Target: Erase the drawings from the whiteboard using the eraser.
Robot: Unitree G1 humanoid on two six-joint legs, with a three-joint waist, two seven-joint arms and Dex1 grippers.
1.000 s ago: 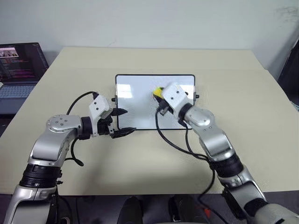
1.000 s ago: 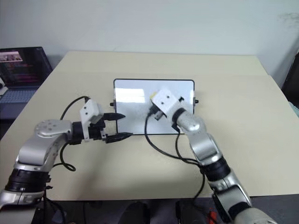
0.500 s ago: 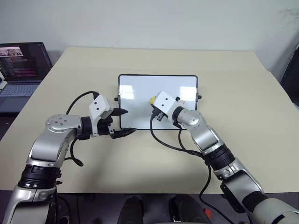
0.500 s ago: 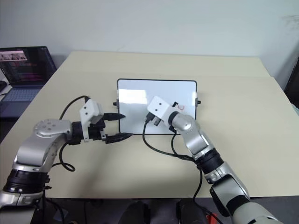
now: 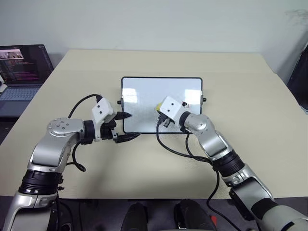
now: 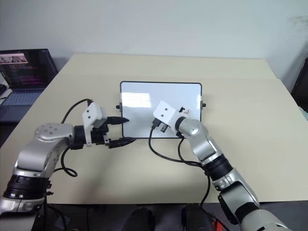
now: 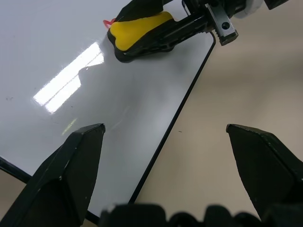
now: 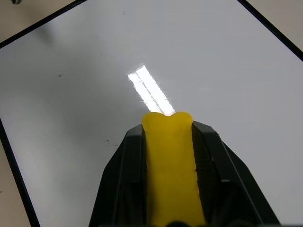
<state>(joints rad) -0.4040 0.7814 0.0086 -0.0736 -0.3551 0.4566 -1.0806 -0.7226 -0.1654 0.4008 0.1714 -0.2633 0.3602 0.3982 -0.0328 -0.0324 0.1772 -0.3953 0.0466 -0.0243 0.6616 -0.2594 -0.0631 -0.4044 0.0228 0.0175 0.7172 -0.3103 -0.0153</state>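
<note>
the right hand (image 8: 168, 142) is pinching the yellow eraser (image 8: 169, 165) over the middle of the whiteboard (image 5: 144, 94), which is lying flat on the tabletop (image 5: 250, 110). the left hand (image 5: 126, 126) is hovering spread apart at the board's left edge. a red drawing (image 7: 109, 22) is peeking out, mostly hidden behind the eraser.

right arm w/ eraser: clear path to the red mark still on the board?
Probably yes. The right gripper is shut on the eraser over the whiteboard; a red mark lies just beside it, with only bare board between.
</note>
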